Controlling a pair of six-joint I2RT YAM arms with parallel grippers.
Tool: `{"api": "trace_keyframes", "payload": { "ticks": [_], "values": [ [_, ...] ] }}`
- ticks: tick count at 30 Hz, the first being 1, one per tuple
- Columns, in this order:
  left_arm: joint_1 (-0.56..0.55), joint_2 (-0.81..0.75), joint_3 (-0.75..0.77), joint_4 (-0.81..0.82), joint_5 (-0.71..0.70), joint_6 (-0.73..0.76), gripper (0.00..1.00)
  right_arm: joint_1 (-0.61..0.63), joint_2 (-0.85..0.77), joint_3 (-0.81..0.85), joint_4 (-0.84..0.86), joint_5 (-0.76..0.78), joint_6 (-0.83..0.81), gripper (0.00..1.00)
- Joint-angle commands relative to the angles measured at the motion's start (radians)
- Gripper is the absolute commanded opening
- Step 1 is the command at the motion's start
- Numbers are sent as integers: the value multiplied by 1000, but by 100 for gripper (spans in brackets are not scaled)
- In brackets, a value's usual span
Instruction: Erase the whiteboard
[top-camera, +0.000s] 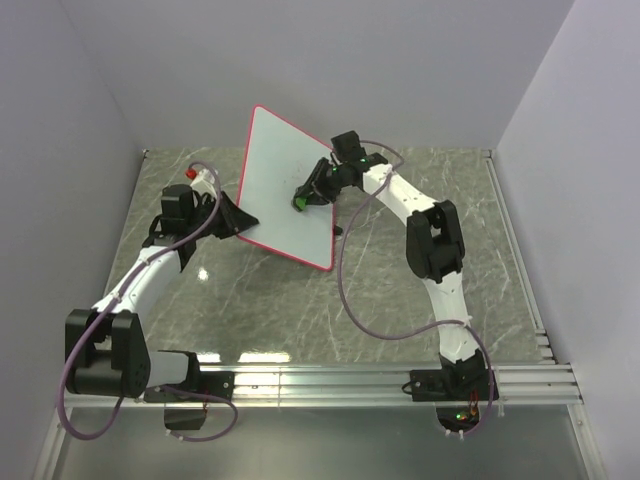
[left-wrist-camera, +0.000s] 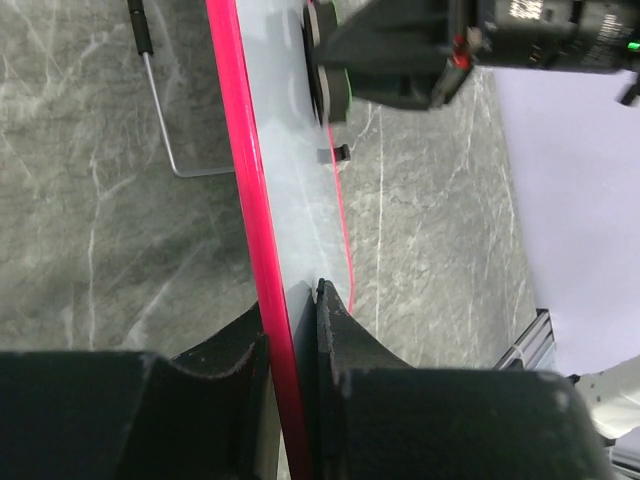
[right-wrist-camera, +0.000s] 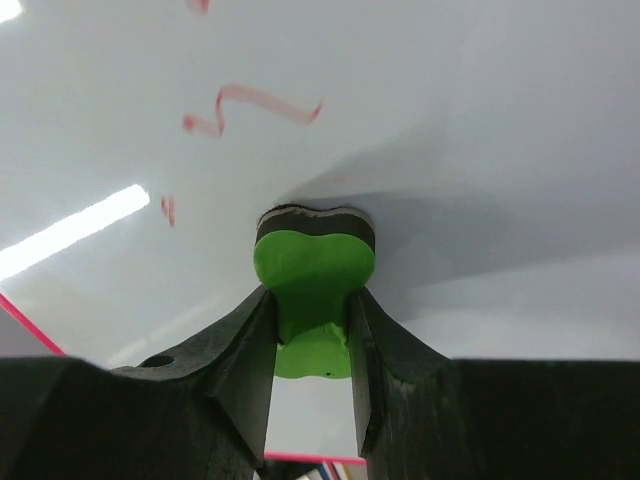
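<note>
Over marble tabletop, left end effector clamps whiteboard; right end effector pinches half-hidden eraser.

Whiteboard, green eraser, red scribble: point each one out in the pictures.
whiteboard (top-camera: 282, 170), top external view, bare white face above the eraser.
green eraser (right-wrist-camera: 312, 270), right wrist view, middle of its green body.
red scribble (right-wrist-camera: 270, 101), right wrist view, its long upper stroke.

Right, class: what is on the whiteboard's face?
A green eraser, held in the right gripper, presses on the whiteboard; red scribbles show near it. Anything under the eraser is covered.
</note>
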Motion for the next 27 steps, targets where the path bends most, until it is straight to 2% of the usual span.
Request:
{"api": "trace_keyframes", "payload": {
  "ticks": [1, 4, 5, 8, 11, 15, 20, 24, 27],
  "values": [
    [-86, 68, -33, -170, 77, 240, 0, 84, 42, 31, -156, -13, -97, 0],
    [-124, 69, -35, -223, 41, 271, 0, 81, 138, 224, -208, 9, -74, 0],
    [-135, 69, -35, -247, 29, 278, 0, 73, 204, 349, -237, 14, -58, 0],
    [-190, 84, -22, -320, -14, 326, 0, 43, 273, 442, -213, 13, 14, 0],
    [-224, 115, 4, -345, -18, 361, 0, 13, 269, 390, -144, 26, 51, 0],
    [-259, 184, 45, -382, -19, 396, 0, -7, 277, 419, -173, 52, 19, 0],
    [-279, 313, 100, -430, 101, 462, 0, -17, 235, 375, -206, 66, -45, 0],
    [-403, 455, 206, -503, 144, 543, 0, -14, 176, 300, -297, 94, -140, 0],
    [-477, 512, 254, -546, 175, 594, 0, -13, 75, 139, -331, 111, -229, 0]
  ]
}}
